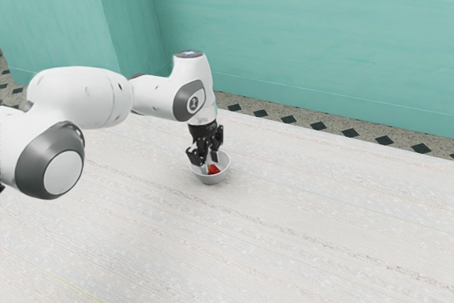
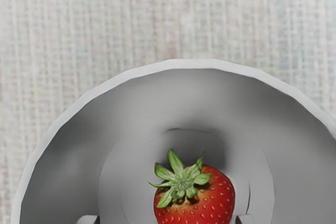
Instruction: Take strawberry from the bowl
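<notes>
Strawberry [image 2: 212,200] in bowl [image 2: 189,93], wrist view showing leaves [image 2: 181,181]

My gripper [image 1: 208,164] was black, and my arm [image 1: 78,90] was white with dark grey bands at its joints. The strawberry [image 2: 212,203] was red, dotted with pale yellowish seeds, under green leaves [image 2: 182,182]. The bowl [image 2: 189,64] was plain pale grey. Fine streaks ran through the off-white table [image 1: 284,232]. The wall [image 1: 284,26] was teal, the floor [image 1: 274,116] speckled grey-beige with dark diamonds.
</notes>
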